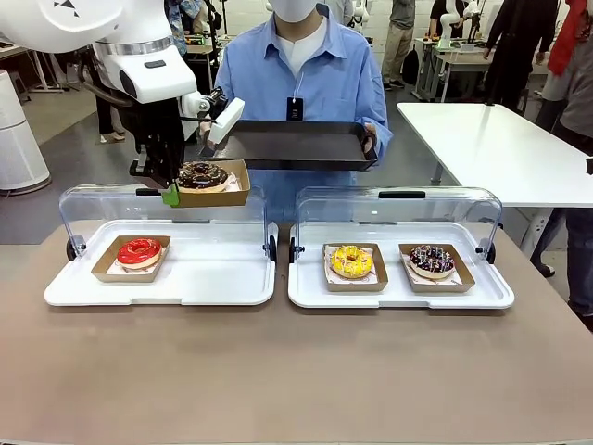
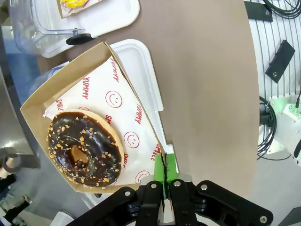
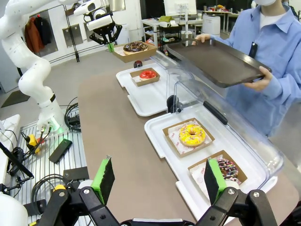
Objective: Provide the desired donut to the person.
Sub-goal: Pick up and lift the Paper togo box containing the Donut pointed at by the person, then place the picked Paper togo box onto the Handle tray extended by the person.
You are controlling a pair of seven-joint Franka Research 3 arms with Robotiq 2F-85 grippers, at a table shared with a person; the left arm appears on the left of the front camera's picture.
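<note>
The left end effector (image 1: 171,195) is clamped on the rim of the box (image 1: 232,197) carrying the chocolate donut (image 1: 202,174). It is in the air near the tray's (image 1: 287,146) left end, on the robot's side and slightly lower. The person (image 1: 310,74) holds that tray out. Picking and lifting look done. What remains: carry the box over the tray, set it down, release. The right end effector (image 3: 157,181), well short of the tray, has its 2 fingers apart and holds nothing.
</note>
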